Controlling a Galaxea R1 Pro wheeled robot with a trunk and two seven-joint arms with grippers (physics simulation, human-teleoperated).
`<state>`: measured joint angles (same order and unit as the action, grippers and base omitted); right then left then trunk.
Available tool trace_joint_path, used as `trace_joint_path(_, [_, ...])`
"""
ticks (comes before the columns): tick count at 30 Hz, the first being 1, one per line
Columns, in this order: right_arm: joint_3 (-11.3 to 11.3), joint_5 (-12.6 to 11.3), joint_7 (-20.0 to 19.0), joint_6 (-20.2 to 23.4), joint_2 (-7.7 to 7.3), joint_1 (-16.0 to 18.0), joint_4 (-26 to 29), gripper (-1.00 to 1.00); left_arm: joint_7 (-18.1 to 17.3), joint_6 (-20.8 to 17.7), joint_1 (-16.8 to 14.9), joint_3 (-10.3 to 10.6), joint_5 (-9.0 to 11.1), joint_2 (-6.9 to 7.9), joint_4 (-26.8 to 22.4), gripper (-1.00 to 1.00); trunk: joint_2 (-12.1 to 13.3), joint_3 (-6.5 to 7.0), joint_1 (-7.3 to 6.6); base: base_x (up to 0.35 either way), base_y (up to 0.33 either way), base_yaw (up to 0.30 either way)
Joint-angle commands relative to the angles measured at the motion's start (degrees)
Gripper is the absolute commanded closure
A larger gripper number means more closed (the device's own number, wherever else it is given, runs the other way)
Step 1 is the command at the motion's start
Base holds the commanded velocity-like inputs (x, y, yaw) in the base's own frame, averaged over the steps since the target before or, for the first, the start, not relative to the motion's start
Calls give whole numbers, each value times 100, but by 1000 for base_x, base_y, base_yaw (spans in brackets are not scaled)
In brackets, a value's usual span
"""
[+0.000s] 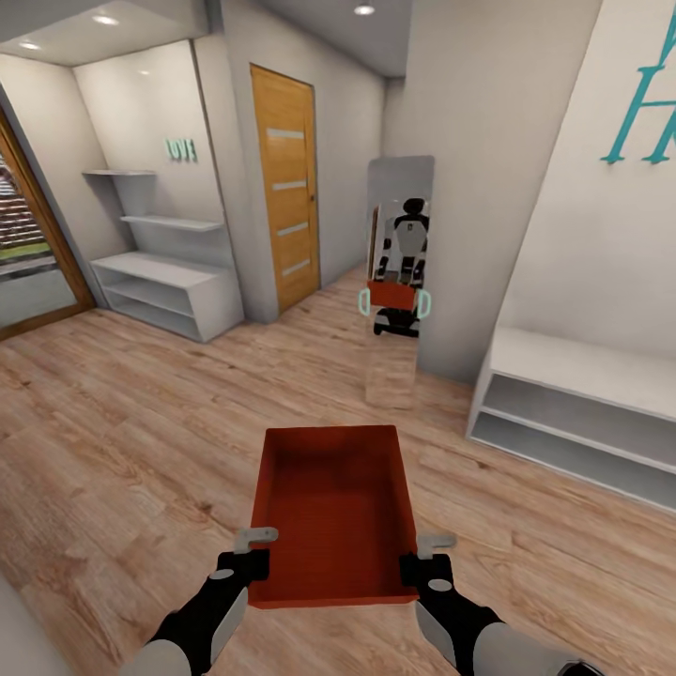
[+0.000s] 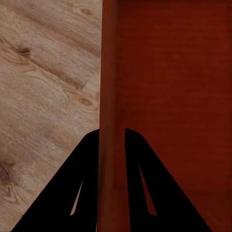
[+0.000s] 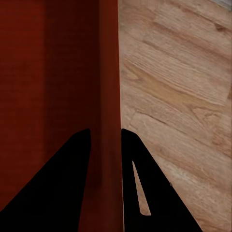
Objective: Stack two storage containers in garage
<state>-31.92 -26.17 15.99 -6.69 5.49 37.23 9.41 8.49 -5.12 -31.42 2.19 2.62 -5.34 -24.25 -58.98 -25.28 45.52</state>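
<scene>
I carry one orange-red storage container (image 1: 333, 512) in front of me, above a light wood-plank floor. My left gripper (image 1: 250, 566) is shut on its left wall near the near corner. My right gripper (image 1: 422, 568) is shut on its right wall. In the left wrist view the black fingers (image 2: 77, 183) straddle the container's wall (image 2: 110, 96), with the bin's inside on one side and planks on the other. The right wrist view has the same grip: fingers (image 3: 63, 183) on either side of the red wall (image 3: 107, 96). The container is empty.
A tall mirror (image 1: 399, 282) stands ahead against the wall and reflects me with the bin. A wooden door (image 1: 284, 188) is ahead on the left. White shelves (image 1: 164, 282) stand at the left, a white bench shelf (image 1: 573, 404) at the right. A glass door (image 1: 28, 244) is far left.
</scene>
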Motion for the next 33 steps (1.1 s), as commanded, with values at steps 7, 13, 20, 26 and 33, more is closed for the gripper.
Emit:
trace_joint_path(7, [-77, -46, 458, -42, -138, 3, -79, 100, 74, -42, -5, -61, -60, 7, -18, 100, -4, -5, 4, 322, 0, 0])
trace_joint_path(13, [-77, -46, 464, -34, -121, 3, -79, 100, 74, -42, -5, -61, -60, 7, -18, 100, -4, -5, 4, 322, 0, 0])
trace_joint_path(20, [-77, -46, 458, -35, -135, 3, -79, 100, 74, -42, -5, -59, -60, 7, -18, 100, -4, -5, 4, 322, 0, 195])
trace_joint_path(26, [-77, -46, 458, -34, -136, 3, -79, 100, 74, -42, -5, -61, -60, 7, -18, 100, -4, -5, 4, 322, 0, 265])
trace_joint_path(33, [-77, -46, 462, -36, -136, 3, -79, 100, 74, -42, -5, -59, -60, 7, -16, 100, -4, -5, 4, 322, 0, 268])
